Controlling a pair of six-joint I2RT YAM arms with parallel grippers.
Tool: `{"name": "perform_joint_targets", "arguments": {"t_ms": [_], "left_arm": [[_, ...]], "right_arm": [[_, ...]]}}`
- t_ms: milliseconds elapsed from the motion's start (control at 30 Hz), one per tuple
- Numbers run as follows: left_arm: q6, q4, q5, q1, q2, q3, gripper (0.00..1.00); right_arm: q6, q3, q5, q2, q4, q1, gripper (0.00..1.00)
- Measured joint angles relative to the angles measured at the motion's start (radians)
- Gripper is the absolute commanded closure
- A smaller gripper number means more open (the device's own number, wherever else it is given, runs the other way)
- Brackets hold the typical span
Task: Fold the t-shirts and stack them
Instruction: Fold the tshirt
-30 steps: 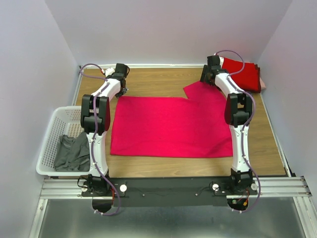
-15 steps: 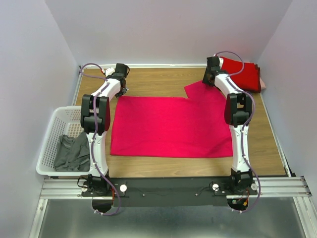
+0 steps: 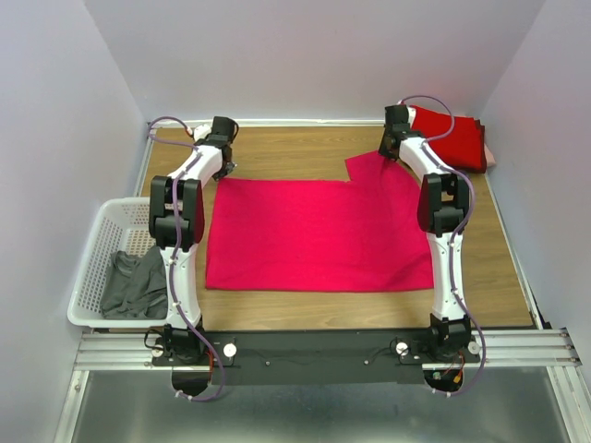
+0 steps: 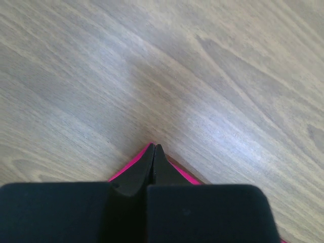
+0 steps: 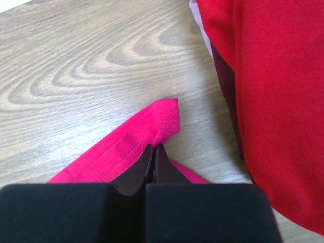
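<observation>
On our wooden table (image 3: 295, 148), a white lattice plastic basket (image 3: 90, 263) holding grey cloth (image 3: 134, 286) sits left of the bright pink-red t-shirt (image 3: 314, 235), which lies flat and partly folded. Our left gripper (image 4: 153, 148) pinches the shirt's far left corner, fingers together. Our right gripper (image 5: 153, 148) is clamped on its far right sleeve hem. Just right of that sleeve lie folded deep red t-shirts (image 3: 457, 138).

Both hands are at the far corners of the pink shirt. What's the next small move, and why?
Probably lift both together a little, raising the far edge for a fold toward the near edge. The left hand and right hand each look shut on a far corner of the pink shirt, which lies flat and partly folded. The folded red stack sits at the far right.
</observation>
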Motion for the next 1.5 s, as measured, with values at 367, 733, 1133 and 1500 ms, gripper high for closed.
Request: {"name": "perform_joint_targets", "arguments": {"t_ms": [367, 733, 1133, 1500], "left_arm": [[0.03, 0.026, 0.01, 0.016, 0.0, 0.108, 1.0], [0.027, 0.032, 0.011, 0.033, -0.039, 0.041, 1.0], [-0.013, 0.069, 0.026, 0.061, -0.224, -0.239, 1.0], [-0.026, 0.074, 0.031, 0.068, -0.292, -0.354, 1.0]], "right_arm": [[0.001, 0.01, 0.046, -0.052, -0.009, 0.001, 0.99], [0.031, -0.225, 0.07, -0.317, 0.037, 0.002, 0.99], [0.121, -0.745, 0.067, -0.672, 0.107, 0.002, 0.99], [0.196, -1.017, 0.053, -0.95, 0.131, 0.002, 1.0]]}}
